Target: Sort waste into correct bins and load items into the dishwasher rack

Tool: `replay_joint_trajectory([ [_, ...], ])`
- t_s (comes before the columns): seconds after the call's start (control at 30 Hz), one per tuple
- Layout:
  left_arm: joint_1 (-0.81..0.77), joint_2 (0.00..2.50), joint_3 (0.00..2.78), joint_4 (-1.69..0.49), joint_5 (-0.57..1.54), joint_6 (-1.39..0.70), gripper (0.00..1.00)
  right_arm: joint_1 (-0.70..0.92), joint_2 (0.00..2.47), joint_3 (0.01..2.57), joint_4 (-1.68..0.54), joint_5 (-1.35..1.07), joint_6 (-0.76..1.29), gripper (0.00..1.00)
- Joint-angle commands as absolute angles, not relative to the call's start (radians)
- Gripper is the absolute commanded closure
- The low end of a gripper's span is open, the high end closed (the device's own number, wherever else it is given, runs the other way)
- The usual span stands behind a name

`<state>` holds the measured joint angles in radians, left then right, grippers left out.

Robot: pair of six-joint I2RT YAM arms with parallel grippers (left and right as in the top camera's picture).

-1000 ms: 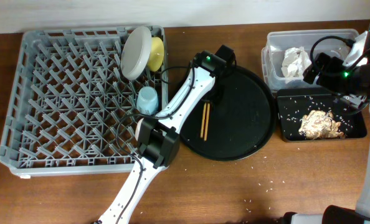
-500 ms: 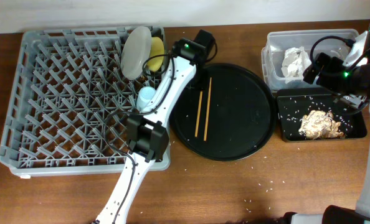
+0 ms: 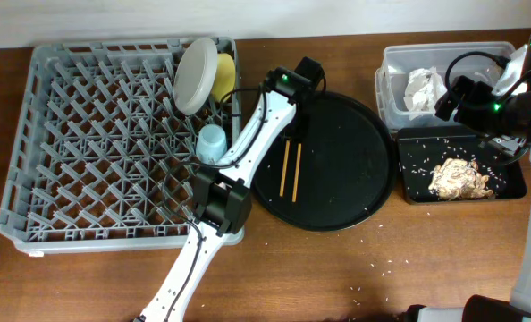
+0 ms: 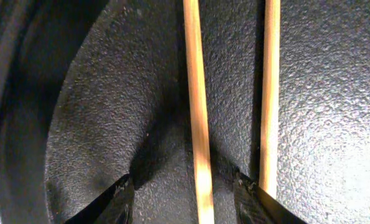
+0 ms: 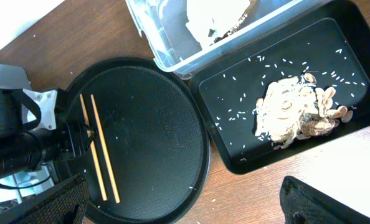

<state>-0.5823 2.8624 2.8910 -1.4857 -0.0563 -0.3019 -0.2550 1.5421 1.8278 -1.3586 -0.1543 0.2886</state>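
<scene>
The pair of wooden chopsticks (image 3: 290, 170) lies on the large round black tray (image 3: 355, 179). My left gripper (image 4: 188, 199) is open low over the tray. One chopstick (image 4: 197, 118) runs between its fingers and the other (image 4: 271, 93) lies just outside the right finger. In the grey rack (image 3: 87, 143) stand the plate (image 3: 196, 76), yellow bowl (image 3: 224, 78) and blue cup (image 3: 212, 143). The napkin (image 3: 424, 87) is in the clear tub (image 3: 391, 98). The food scraps (image 3: 459, 177) are in the black rectangular tray (image 3: 417, 156). My right gripper (image 5: 185, 208) is open and empty, high above them. The pink cup is out of view.
Pale rice grains are scattered in the black rectangular tray (image 5: 235, 106) and on the wooden table near the round tray's front edge (image 3: 373, 259). My left arm (image 3: 248, 152) stretches across the rack's right edge.
My left arm swung left toward the rack, then back over the round tray's upper left. The chopsticks now lie slightly apart. The right arm has not moved.
</scene>
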Motion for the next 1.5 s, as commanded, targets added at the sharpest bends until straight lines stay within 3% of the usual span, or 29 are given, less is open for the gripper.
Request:
replay_joint_trajectory([
  [0.0, -0.587, 2.886, 2.895, -1.486, -0.056, -0.29, 0.69, -0.262, 1.545, 1.833, -1.358, -0.146, 0.296, 0.02],
  [0.13, -0.589, 2.886, 2.895, -1.485, -0.057, -0.29, 0.96, -0.262, 1.545, 1.833, -1.359, -0.146, 0.296, 0.01],
  [0.17, -0.589, 2.885, 2.896, -1.485, -0.056, -0.29, 0.99, -0.262, 1.545, 1.833, -1.359, -0.146, 0.296, 0.02],
  [0.33, -0.582, 2.88, 3.1, -1.591, -0.028, -0.289, 0.99, -0.262, 1.545, 1.833, -1.358, -0.146, 0.296, 0.01],
  [0.6, -0.569, 2.534, 3.12, -1.688, -0.041, -0.149, 0.99, -0.262, 1.545, 1.833, -1.358, -0.145, 0.296, 0.01],
  [0.73, -0.52, 2.183, 2.813, -1.688, -0.212, -0.118, 0.99, -0.262, 1.545, 1.833, -1.359, -0.146, 0.296, 0.02],
  [0.87, -0.385, 1.956, 2.448, -1.688, -0.229, -0.212, 0.99, -0.262, 1.545, 1.833, -1.358, -0.146, 0.296, 0.01],
  [0.93, -0.328, 1.948, 2.278, -1.676, -0.224, -0.22, 0.99, -0.262, 1.545, 1.833, -1.358, -0.146, 0.296, 0.01],
  [1.1, -0.261, 1.948, 1.819, -1.347, -0.203, -0.177, 0.99, -0.262, 1.545, 1.833, -1.358, -0.146, 0.296, 0.02],
  [1.3, -0.221, 1.948, 1.753, -1.23, -0.197, -0.098, 0.99, -0.262, 1.545, 1.833, -1.358, -0.145, 0.296, 0.02],
  [1.37, -0.22, 1.948, 1.753, -1.217, -0.189, -0.099, 0.82, -0.262, 1.545, 1.833, -1.358, -0.145, 0.296, 0.02],
  [1.47, -0.22, 1.948, 1.753, -1.215, -0.188, -0.099, 0.71, -0.262, 1.545, 1.833, -1.358, -0.146, 0.296, 0.02],
])
